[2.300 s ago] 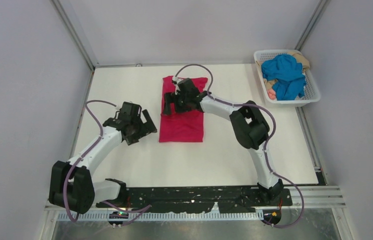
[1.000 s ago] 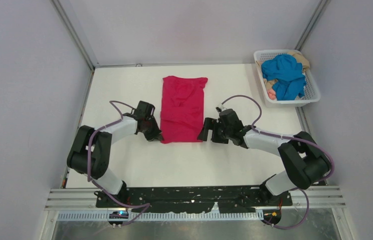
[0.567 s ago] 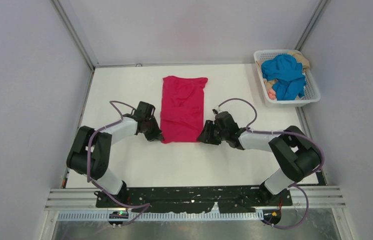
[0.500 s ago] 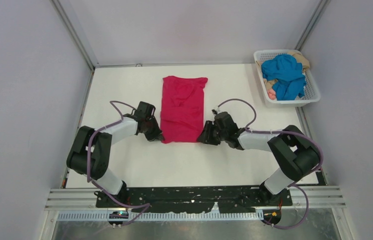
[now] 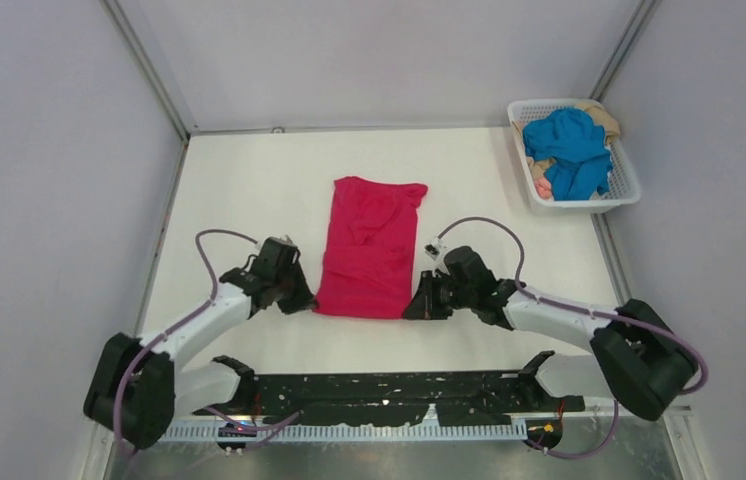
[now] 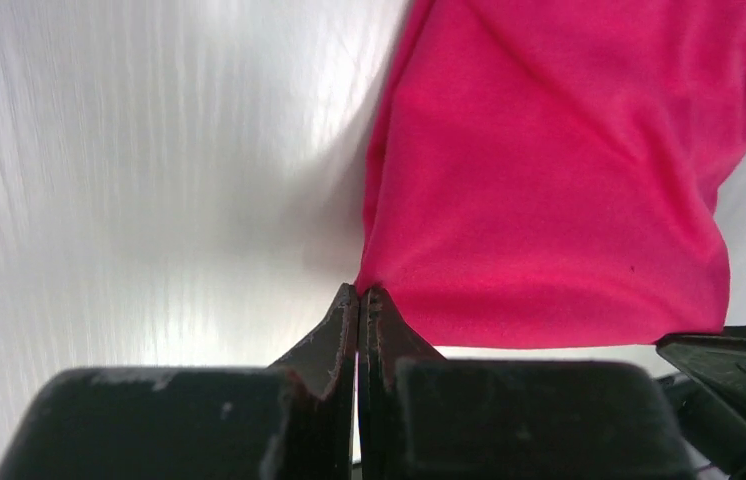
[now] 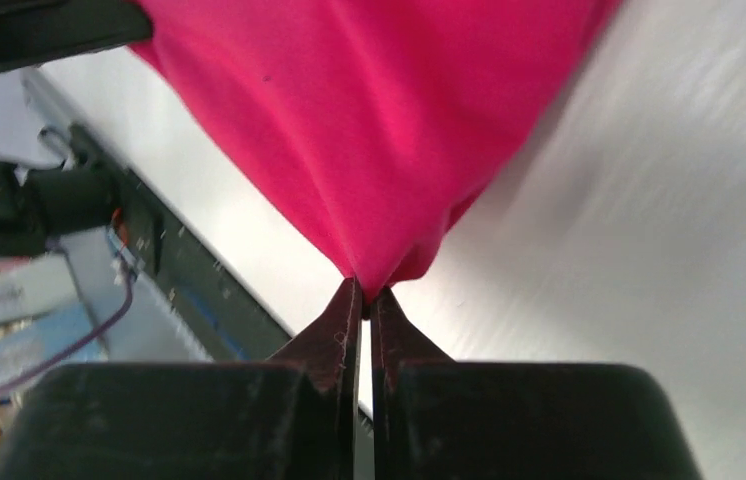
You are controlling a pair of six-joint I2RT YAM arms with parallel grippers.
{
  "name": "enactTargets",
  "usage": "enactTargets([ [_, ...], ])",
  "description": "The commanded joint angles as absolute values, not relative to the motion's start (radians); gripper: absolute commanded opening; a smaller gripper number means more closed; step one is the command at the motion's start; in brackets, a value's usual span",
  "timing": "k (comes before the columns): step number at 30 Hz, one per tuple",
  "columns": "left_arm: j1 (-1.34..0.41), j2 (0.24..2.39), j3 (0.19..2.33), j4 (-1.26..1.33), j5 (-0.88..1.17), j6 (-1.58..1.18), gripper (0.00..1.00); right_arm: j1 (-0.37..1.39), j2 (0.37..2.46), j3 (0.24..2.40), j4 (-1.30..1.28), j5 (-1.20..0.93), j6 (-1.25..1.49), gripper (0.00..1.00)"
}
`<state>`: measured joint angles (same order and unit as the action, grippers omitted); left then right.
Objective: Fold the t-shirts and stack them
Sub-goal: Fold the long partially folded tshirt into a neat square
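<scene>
Top view: the pink shirt lies on the table. The basket at far right holds the blue shirt, which largely hides the beige shirt.

Left wrist: the left gripper is clenched on the pink shirt's near corner.

Right wrist: the right gripper is clenched on the opposite near corner. The background is blurred.

beige t-shirt mostly under blue t-shirt (basket), crimson t-shirt cropped by wrist views
</scene>
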<state>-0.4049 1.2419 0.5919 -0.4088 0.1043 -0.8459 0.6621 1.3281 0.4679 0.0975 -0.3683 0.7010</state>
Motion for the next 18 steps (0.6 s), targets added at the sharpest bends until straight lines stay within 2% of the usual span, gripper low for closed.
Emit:
enactTargets([
  [1, -0.509, 0.981, 0.553, -0.593, -0.018, -0.883, 0.0, 0.704, 1.128, 0.462, -0.109, -0.547, 0.631, 0.06],
  [5, -0.597, 0.709, 0.587, -0.789, -0.118, -0.923, 0.0, 0.722, 0.944, 0.503, -0.291, -0.628, 0.609, 0.06],
  [10, -0.603, 0.43, 0.587, -0.805, -0.095, -0.929, 0.0, 0.726, 0.762, 0.556, -0.37, -0.715, 0.619, 0.06],
  [14, -0.603, 0.413, 0.634, -0.817, -0.129, -0.918, 0.0, 0.726, 0.747, 0.587, -0.378, -0.753, 0.634, 0.06],
  [18, -0.604, 0.516, 0.705, -0.758, -0.149, -0.875, 0.0, 0.703, 0.788, 0.629, -0.404, -0.721, 0.598, 0.06],
])
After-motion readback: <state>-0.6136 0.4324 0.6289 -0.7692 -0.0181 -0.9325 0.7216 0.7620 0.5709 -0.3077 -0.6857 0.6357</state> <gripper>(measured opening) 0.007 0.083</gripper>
